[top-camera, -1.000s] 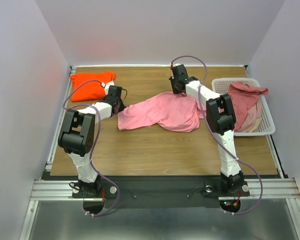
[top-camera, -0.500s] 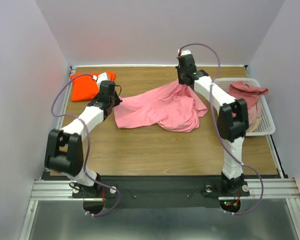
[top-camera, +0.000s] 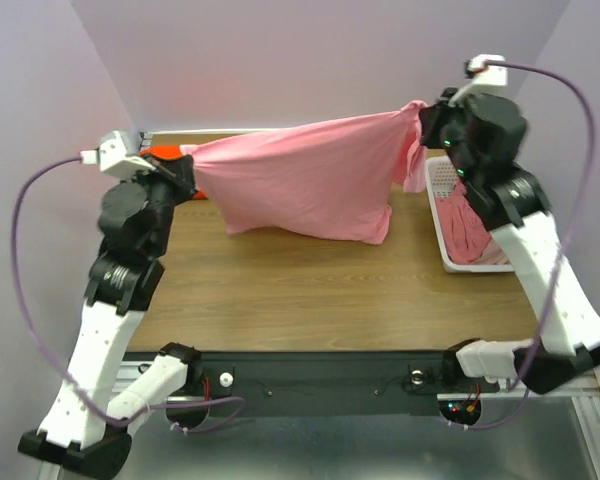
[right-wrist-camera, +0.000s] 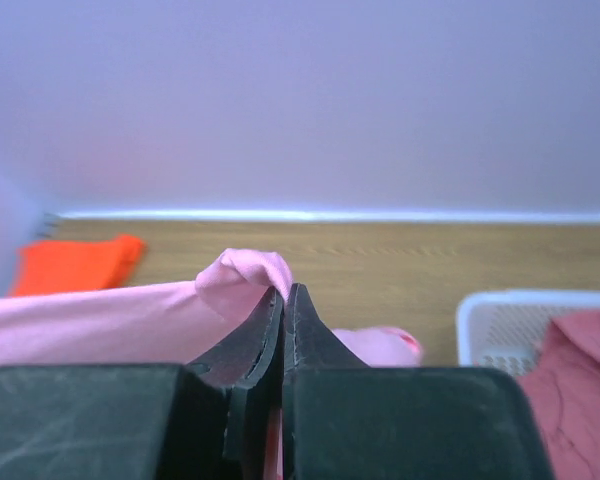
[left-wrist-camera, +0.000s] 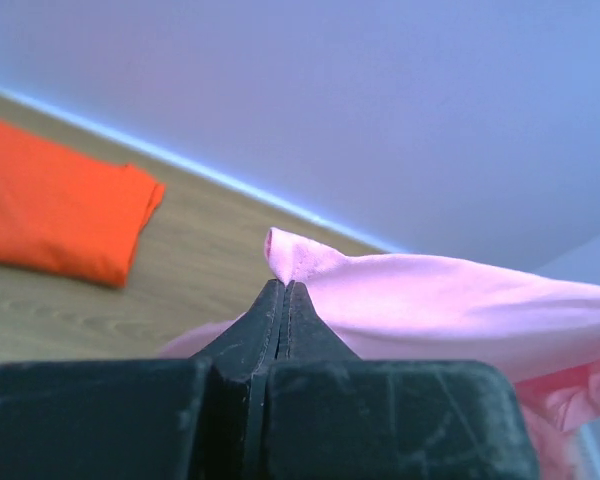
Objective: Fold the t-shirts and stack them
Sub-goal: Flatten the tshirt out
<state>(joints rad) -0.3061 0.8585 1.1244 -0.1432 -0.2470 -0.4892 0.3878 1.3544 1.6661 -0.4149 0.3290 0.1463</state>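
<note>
A white plastic mesh basket (top-camera: 443,225) sits at the right edge of the brown wood-grain tabletop (top-camera: 310,290) (pale lilac walls (top-camera: 280,60) behind).

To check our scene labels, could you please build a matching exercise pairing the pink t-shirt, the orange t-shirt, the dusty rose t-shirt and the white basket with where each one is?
Things:
1. pink t-shirt
2. orange t-shirt
3. dusty rose t-shirt
4. white basket

Places:
A. lying in the basket
B. on the table's right side
C. stretched in the air between the left end effector and the right end effector
D. folded at the table's far left corner

Pairs: 1-C, 2-D, 3-A, 4-B.
</note>
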